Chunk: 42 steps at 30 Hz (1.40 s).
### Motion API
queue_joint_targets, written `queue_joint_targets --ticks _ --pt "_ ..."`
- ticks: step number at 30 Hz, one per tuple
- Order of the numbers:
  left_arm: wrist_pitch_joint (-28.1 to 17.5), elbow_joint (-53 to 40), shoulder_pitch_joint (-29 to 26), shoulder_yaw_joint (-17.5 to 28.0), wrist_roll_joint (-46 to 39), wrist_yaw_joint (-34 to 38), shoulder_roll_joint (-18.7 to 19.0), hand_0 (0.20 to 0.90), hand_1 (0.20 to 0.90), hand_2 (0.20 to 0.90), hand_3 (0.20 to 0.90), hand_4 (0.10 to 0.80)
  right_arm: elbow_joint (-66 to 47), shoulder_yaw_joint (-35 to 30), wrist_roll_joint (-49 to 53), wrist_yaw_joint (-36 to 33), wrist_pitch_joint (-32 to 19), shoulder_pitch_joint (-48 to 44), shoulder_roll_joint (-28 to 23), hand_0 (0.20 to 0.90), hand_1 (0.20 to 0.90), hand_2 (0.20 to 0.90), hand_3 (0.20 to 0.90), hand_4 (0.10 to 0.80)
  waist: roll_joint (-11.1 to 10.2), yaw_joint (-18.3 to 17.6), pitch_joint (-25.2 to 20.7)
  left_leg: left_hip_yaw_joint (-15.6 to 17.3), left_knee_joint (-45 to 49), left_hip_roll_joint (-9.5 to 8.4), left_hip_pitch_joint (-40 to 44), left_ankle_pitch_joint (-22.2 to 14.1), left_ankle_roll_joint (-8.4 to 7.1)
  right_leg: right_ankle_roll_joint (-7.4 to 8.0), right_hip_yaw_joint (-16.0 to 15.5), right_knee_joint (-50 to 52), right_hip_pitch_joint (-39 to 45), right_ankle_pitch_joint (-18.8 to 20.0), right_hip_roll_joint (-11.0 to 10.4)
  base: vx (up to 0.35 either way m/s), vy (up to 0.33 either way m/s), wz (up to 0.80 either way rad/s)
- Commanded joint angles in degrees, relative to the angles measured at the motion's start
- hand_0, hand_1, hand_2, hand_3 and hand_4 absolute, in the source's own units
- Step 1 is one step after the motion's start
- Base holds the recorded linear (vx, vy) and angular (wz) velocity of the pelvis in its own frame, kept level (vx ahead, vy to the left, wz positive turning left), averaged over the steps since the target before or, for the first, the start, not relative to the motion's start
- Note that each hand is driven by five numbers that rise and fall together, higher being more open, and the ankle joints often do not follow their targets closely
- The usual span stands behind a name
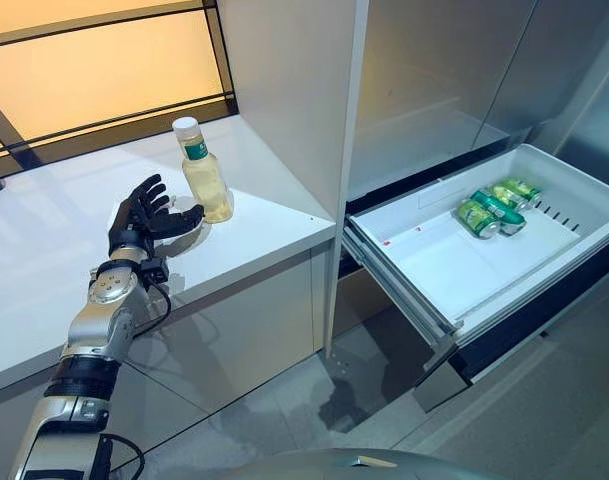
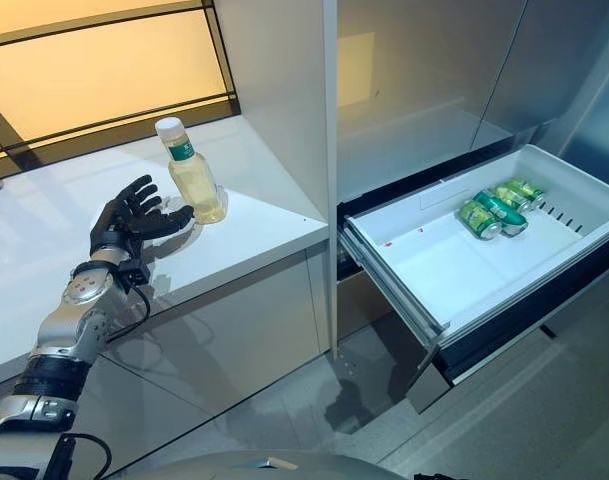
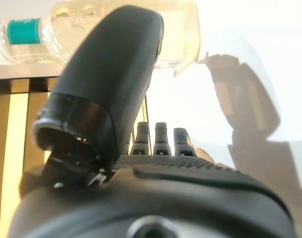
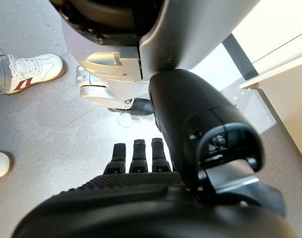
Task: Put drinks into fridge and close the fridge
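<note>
Yellowish bottle (image 1: 205, 172) upright on white counter (image 1: 44, 250); I see left hand (image 1: 141, 218) beside it, released; right hand (image 4: 155, 198) relaxed, empty.

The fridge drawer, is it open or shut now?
Open: the fridge drawer is pulled out, and green cans lie inside at its back.

We see a clear bottle (image 1: 204, 170) of pale yellow drink standing upright on the white counter (image 1: 44, 260), with a white cap and a green band round its neck; it sits close to the counter's right end, beside the tall white panel; to the right, the fridge drawer (image 1: 484, 250) stands pulled out and open, white inside; four green drinks (image 1: 498, 207) lie on their sides in it, packed side by side toward its far right part; the rest of its floor shows bare.
</note>
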Motion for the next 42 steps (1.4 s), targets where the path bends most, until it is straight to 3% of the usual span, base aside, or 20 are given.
queue_joint_targets --ticks 1,5,8,26,42 --pt "-5.1 1.2 -13.7 -0.2 -2.5 -0.5 3.4 0.900 0.900 0.900 0.900 0.800 0.3 2.6 -0.6 2.6 0.2 -1.1 0.4 0.900 0.900 0.900 0.900 0.800 0.5 -0.8 -2.3 -3.4 0.3 -2.39 0.5 -6.1 1.42 4.58 2.6 1.5 -3.6 1.5 -0.9 0.002 -0.006 -0.04" --pt "-5.1 1.7 -15.1 -0.5 -3.9 -1.4 3.5 0.900 0.900 0.900 0.900 0.800 0.4 2.8 -0.6 2.5 0.2 -1.2 0.4 0.900 0.900 0.900 0.900 0.800 0.5 -1.0 -2.3 -3.1 0.3 -2.33 0.4 -6.1 1.34 4.63 2.7 1.5 -3.8 1.6 -0.9 0.000 0.000 0.00" --pt "-4.5 1.0 -15.7 -0.3 -9.8 -2.8 2.8 0.900 0.900 0.900 0.900 0.800 0.3 3.0 -0.6 2.6 0.4 -1.3 0.4 0.900 0.900 0.900 0.900 0.800 0.6 -1.1 -2.4 -3.2 0.3 -2.36 0.5 -6.1 1.32 4.63 2.9 1.5 -3.8 1.6 -0.8 0.000 0.000 0.00" --pt "-3.1 -3.9 -14.8 -0.4 -12.8 -6.1 1.8 0.900 0.900 0.900 0.900 0.800 0.2 2.8 -1.1 3.3 0.5 -1.2 -0.1 0.900 0.900 0.900 0.900 0.800 0.4 -0.9 -2.2 -3.3 0.4 -2.45 0.4 -6.1 1.43 4.63 3.1 1.6 -3.9 1.6 -0.7 0.007 -0.003 -0.03" --pt "-4.4 -2.0 -18.6 -1.3 -12.9 -3.9 2.8 0.900 0.900 0.900 0.900 0.800 0.6 3.5 -0.6 3.5 0.7 -1.6 -0.4 0.900 0.900 0.900 0.900 0.800 0.5 -1.4 -2.6 -3.0 0.3 -2.42 0.4 -6.1 1.32 4.64 3.3 1.5 -3.9 1.6 -0.7 0.000 0.000 0.00"
